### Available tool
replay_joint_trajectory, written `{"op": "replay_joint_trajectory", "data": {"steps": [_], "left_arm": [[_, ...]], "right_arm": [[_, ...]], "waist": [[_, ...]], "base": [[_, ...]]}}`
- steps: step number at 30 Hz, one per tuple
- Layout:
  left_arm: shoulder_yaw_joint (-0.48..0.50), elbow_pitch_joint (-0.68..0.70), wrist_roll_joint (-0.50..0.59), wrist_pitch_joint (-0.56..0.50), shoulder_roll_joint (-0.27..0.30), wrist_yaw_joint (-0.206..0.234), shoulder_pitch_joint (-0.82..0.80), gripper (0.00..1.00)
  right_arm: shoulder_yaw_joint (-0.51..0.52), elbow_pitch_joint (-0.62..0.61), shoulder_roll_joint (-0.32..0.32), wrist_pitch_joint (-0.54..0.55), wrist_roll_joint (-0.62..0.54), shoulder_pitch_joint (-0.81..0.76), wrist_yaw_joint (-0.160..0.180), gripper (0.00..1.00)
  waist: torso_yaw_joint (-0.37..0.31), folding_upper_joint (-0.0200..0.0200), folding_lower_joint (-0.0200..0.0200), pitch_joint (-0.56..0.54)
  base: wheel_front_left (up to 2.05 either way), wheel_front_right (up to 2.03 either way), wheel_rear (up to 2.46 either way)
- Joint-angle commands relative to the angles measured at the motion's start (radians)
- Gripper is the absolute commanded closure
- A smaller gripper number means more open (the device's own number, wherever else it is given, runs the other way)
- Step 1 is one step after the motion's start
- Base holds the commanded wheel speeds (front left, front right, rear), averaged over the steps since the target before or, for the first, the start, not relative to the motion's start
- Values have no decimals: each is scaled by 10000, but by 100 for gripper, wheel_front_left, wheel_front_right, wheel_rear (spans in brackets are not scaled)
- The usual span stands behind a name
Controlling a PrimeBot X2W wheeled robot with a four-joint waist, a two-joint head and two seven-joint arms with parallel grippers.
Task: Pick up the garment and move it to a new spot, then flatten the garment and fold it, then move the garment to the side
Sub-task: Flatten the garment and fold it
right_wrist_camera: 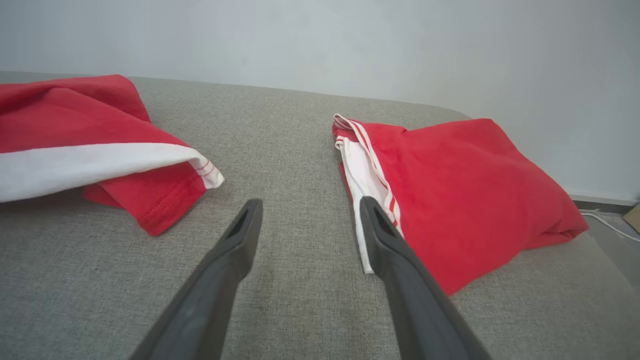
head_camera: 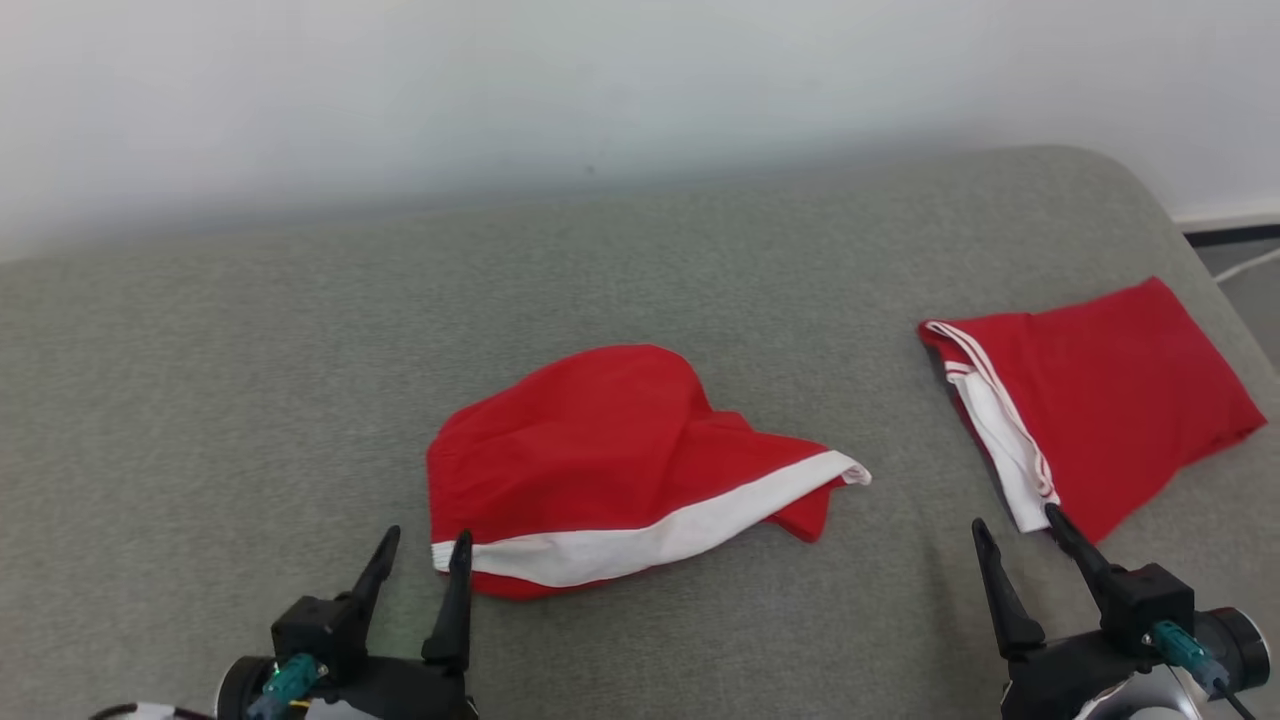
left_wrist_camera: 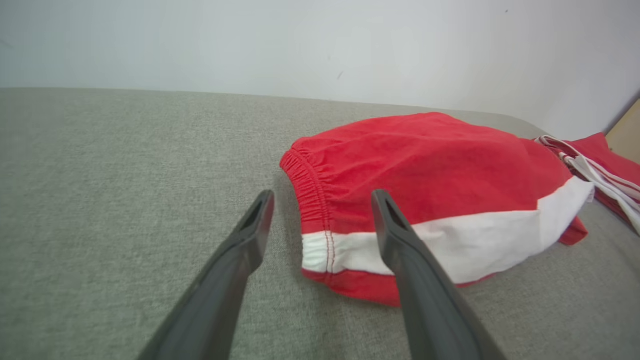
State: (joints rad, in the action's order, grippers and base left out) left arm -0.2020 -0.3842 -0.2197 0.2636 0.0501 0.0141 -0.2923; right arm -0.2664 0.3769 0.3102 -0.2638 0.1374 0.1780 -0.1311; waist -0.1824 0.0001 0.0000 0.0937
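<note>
A loosely heaped red garment (head_camera: pixel 590 440) with a white band lies in the middle of the grey cushioned surface (head_camera: pixel 250 380). My left gripper (head_camera: pixel 426 535) stands open at its near left corner, and its right finger overlaps the white band in the left wrist view, gripper (left_wrist_camera: pixel 324 195), garment (left_wrist_camera: pixel 425 165). A second red garment (head_camera: pixel 1110 390), folded, with white striped trim, lies at the right. My right gripper (head_camera: pixel 1015 517) is open just in front of its near corner, holding nothing. The right wrist view shows this gripper (right_wrist_camera: pixel 311 201) beside the folded garment (right_wrist_camera: pixel 460 190), with the heaped one (right_wrist_camera: pixel 75 130) to its left.
A pale wall rises behind the surface. The cushion's rounded right edge drops off close behind the folded garment, with floor and a white cable (head_camera: pixel 1245 265) beyond it. Bare grey fabric stretches across the left half and the back.
</note>
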Motion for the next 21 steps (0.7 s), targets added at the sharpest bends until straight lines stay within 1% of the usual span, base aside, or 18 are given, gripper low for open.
{"op": "replay_joint_trajectory", "data": {"steps": [1, 7, 12, 18, 19, 21], "left_arm": [[42, -61, -36, 10, 10, 47, -107, 0], [669, -772, -78, 10, 11, 360, -555, 0], [955, -1112, -205, 10, 16, 212, -748, 0], [974, -1217, -276, 10, 14, -53, -981, 0], [951, -1198, -254, 10, 10, -68, -1007, 5], [930, -1205, -228, 10, 11, -100, -1011, 51]], "right_arm": [[17, -20, -47, 1, -85, 115, 9, 0], [43, -239, -195, 0, 17, 262, 9, 0], [89, -332, -295, 1, 110, 321, 9, 0], [169, -310, -377, 1, 159, 303, 9, 0], [168, -303, -389, 1, 162, 298, 9, 0], [172, -284, -410, 1, 173, 288, 9, 0]], "waist": [[-326, -1, 0, 273], [-741, -1, 0, 565], [-965, -1, 0, 731], [-1078, -1, 0, 815], [-1088, -1, 0, 818], [-1100, -1, 0, 813]], "base": [[0, 0, 0], [0, 0, 0], [0, 0, 0], [0, 0, 0], [0, 0, 0], [0, 0, 0]]}}
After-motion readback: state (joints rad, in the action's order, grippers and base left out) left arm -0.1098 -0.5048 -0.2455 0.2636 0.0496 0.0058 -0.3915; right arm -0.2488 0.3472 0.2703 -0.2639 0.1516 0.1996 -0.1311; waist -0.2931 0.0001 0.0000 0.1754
